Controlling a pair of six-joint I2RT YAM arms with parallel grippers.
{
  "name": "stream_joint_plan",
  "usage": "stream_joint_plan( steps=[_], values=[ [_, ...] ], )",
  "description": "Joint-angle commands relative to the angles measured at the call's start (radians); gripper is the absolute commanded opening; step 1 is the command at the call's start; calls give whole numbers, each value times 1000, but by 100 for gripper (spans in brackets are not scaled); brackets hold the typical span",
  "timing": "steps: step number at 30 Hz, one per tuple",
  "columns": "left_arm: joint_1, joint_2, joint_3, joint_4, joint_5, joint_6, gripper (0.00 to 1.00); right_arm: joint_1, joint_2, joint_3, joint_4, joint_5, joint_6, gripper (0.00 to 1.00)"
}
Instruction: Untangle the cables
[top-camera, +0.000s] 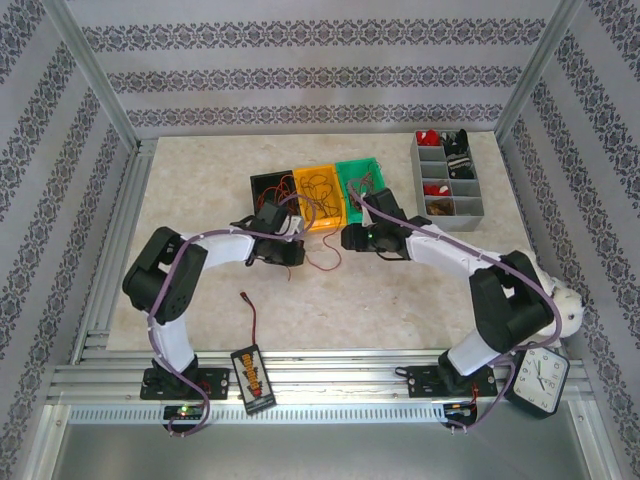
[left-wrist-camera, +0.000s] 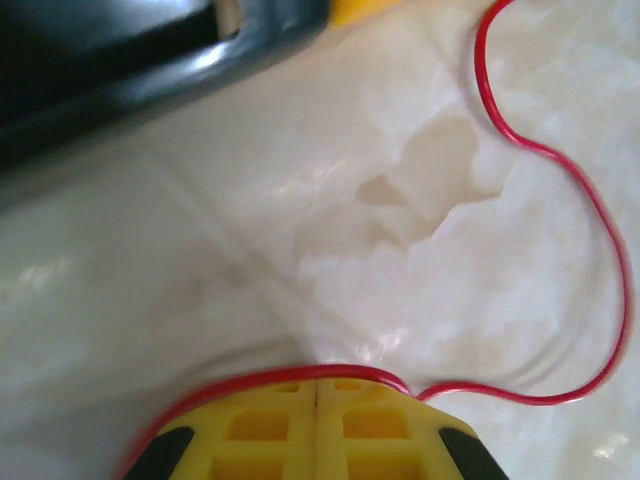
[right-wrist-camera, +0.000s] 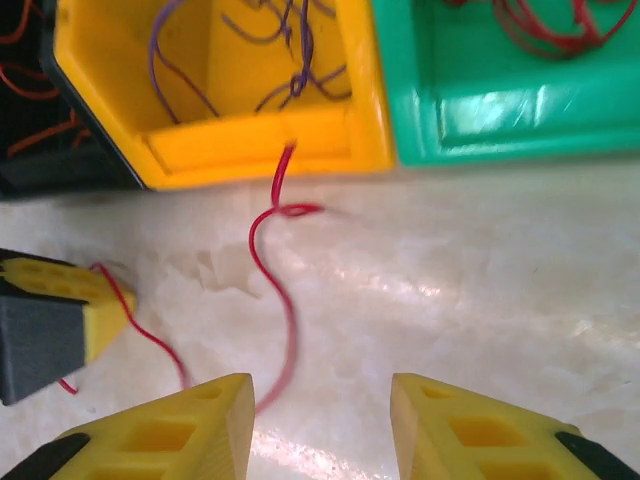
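My left gripper (left-wrist-camera: 317, 392) is closed, its two yellow fingers pressed together. A thin red cable (right-wrist-camera: 252, 245) is nipped at their tips. From that pinch the cable bends away to the side in a wide loose loop lying on the pale marbled worktop (left-wrist-camera: 250, 260). The dark wall of the black bin (left-wrist-camera: 150, 60) lies just beyond my fingers.

My right gripper (right-wrist-camera: 322, 405) is open, its fingers spread apart low over the worktop and holding nothing. The same red cable runs down from the near wall of the yellow bin (right-wrist-camera: 250, 140). It makes a small curl just below that wall, then snakes toward me and passes close by the inner edge of one of my right fingers. I cannot tell whether it touches that finger. Another stretch of the cable runs off to my left gripper, which shows at the edge of my right wrist view.

Thin purple cables (right-wrist-camera: 300, 50) lie inside the yellow bin. Red cables (right-wrist-camera: 545, 35) lie in the green bin (right-wrist-camera: 500, 110) beside it, and orange cables (right-wrist-camera: 40, 140) in the black bin on the other side.

From above, the three bins stand in a row at mid-worktop, with both my grippers just in front of them. A grey compartment tray (top-camera: 448, 180) sits well off to the right. A battery pack (top-camera: 252, 378) lies near my left base and a clock (top-camera: 540, 378) by my right base.
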Motion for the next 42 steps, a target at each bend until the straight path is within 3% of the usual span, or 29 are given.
stream_joint_plan(
  steps=[1,9,19,26,35,42],
  values=[
    [-56,43,-17,-6,176,33,2,29,50,7,43,-29,-10,42],
    [-58,6,-25,6,184,24,37,63,142,43,23,-17,-32,43],
    [12,-179,-144,156,152,-97,63,61,177,85,-25,20,-77,48],
    [122,-307,-275,299,177,-228,67,61,260,156,-57,16,-115,53],
    [133,-324,-325,64,168,-80,67,69,346,239,-87,32,-155,54],
    [109,-267,-289,28,216,-74,64,106,371,228,-76,-89,-182,54]
  ],
)
